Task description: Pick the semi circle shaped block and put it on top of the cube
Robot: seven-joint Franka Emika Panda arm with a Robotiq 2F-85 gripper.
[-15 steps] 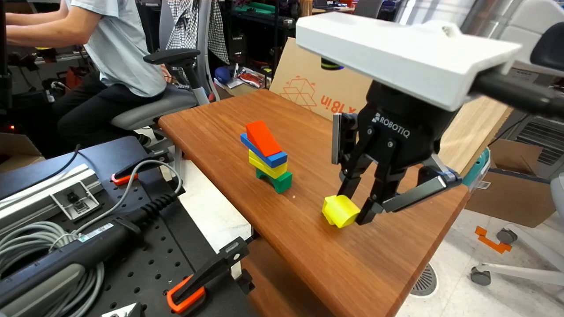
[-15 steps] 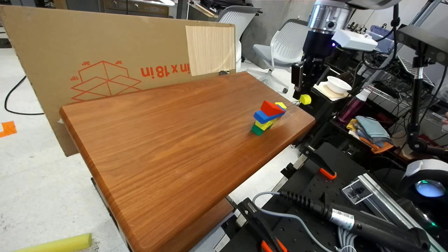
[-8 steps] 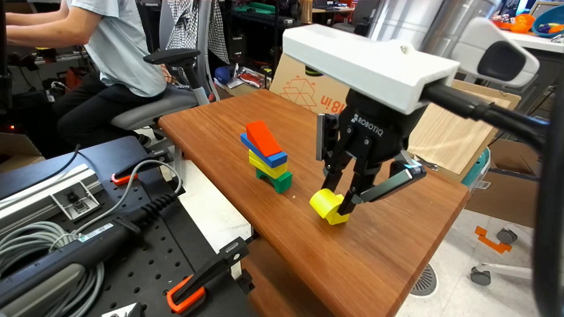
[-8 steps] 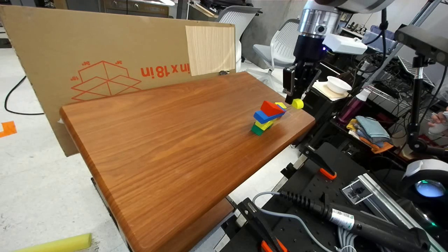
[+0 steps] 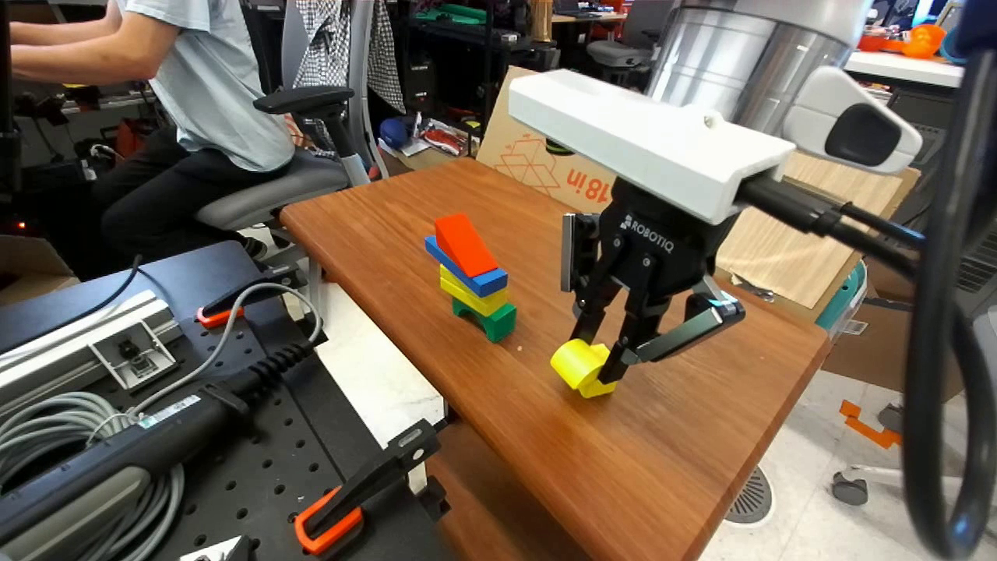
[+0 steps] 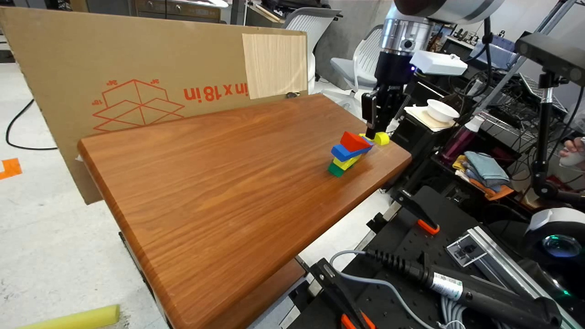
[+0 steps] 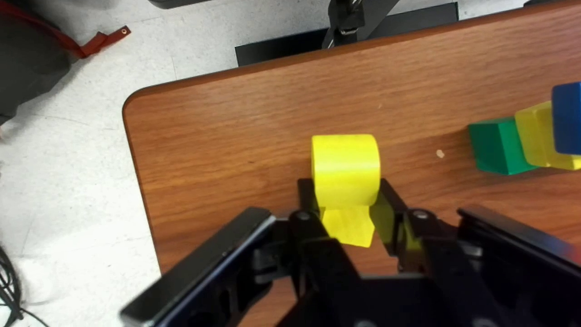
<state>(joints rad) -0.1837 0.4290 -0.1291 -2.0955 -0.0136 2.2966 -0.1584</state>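
The semi circle shaped block [image 5: 578, 364] is yellow with a rounded face. My gripper [image 5: 597, 357] is shut on it, with one fingertip on each side, as the wrist view shows of the block [image 7: 346, 170] and the fingertips [image 7: 346, 195]. The yellow cube [image 5: 599, 387] stands on the table, partly hidden behind the held block and a finger. In the wrist view the cube [image 7: 348, 227] shows just below the block, between the fingers. In an exterior view the held block [image 6: 382, 138] is beside the stack. I cannot tell whether block and cube touch.
A stack of green, yellow, blue and red blocks [image 5: 471, 273] stands on the wooden table [image 5: 537, 444] near the gripper. A cardboard sheet [image 6: 151, 68] lines a table edge. A black pegboard surface with clamps and cables [image 5: 257, 467] lies beside the table. A person sits nearby.
The gripper has carried the block across the cube toward the stack, most of it in the first half second. It has since sunk slightly. The cube and stack stay in place.
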